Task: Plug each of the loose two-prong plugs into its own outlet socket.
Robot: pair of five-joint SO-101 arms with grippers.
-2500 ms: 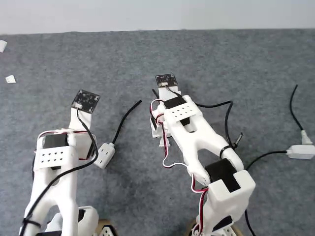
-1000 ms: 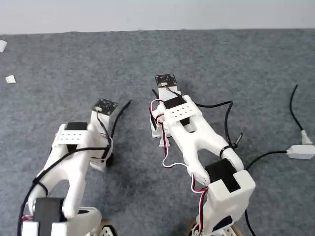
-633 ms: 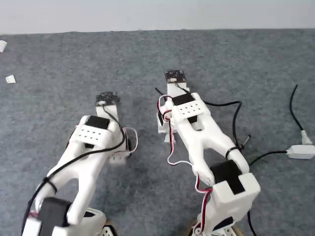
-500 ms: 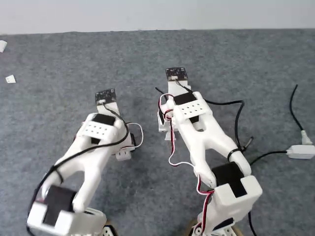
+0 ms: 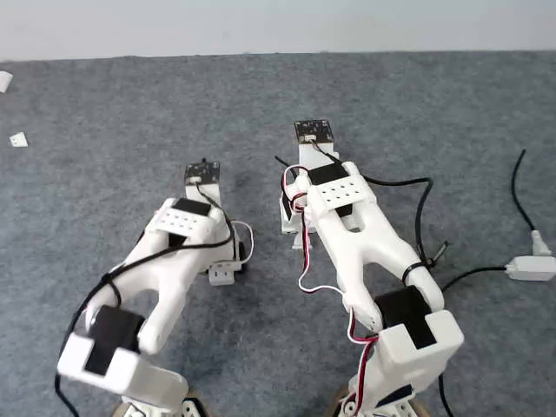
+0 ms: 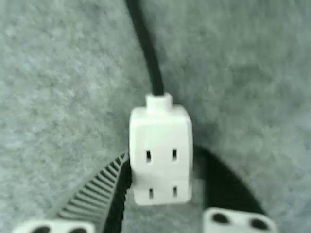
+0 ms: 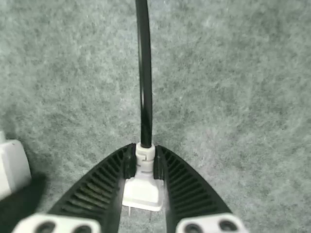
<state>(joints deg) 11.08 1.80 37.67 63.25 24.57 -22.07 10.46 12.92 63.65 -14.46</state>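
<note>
Near the centre of the table point(image 5: 417, 104), open left gripper point(image 6: 160, 167) straddles a socket point(image 6: 160, 138), right gripper point(image 7: 144, 154) clamps a plug point(image 7: 142, 191), not yet mated.

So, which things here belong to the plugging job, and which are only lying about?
For the job:
- outlet socket, between the open fingers of the left gripper
- two-prong plug, held in the right gripper
- white cable ends at the right edge

Lying about:
- small white scraps at the far left of the grey carpet
</note>
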